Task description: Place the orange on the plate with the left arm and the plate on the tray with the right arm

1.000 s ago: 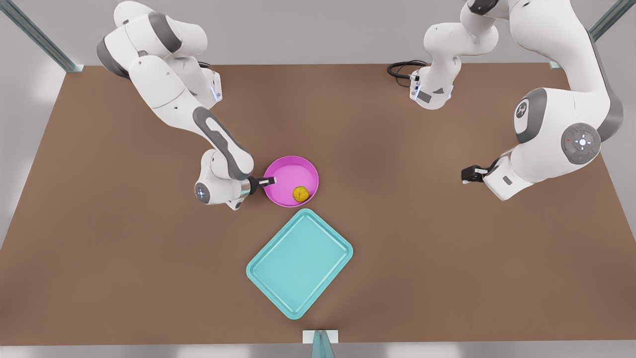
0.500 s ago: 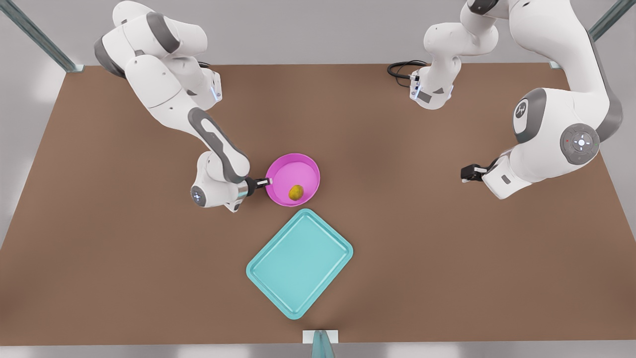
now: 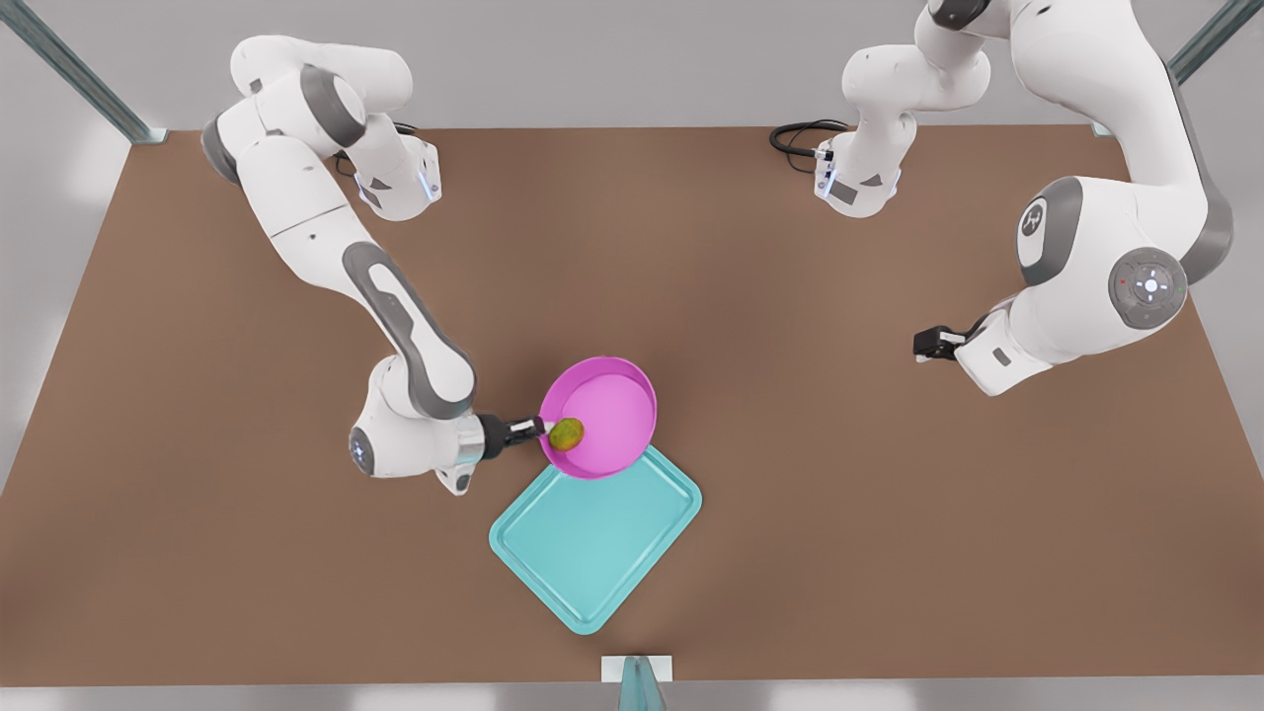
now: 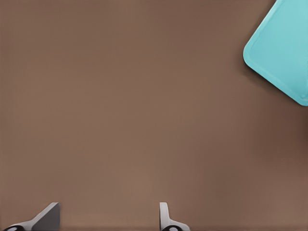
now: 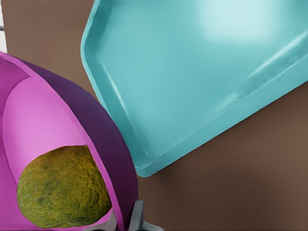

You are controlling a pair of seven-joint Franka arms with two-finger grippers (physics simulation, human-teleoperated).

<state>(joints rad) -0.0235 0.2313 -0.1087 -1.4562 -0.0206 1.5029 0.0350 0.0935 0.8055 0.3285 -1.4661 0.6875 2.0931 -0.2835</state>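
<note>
Right gripper (image 3: 533, 429) clamped on plate (image 3: 612, 415) rim; plate held tilted, overlapping tray (image 3: 592, 553) far corner. Orange (image 3: 567, 434) seen inside plate, resting against gripped rim beside fingers. Left gripper (image 3: 920, 345) held well apart toward front view's right, fingers (image 4: 166, 219) spread above bare brown table (image 3: 839, 513), waiting.
</note>
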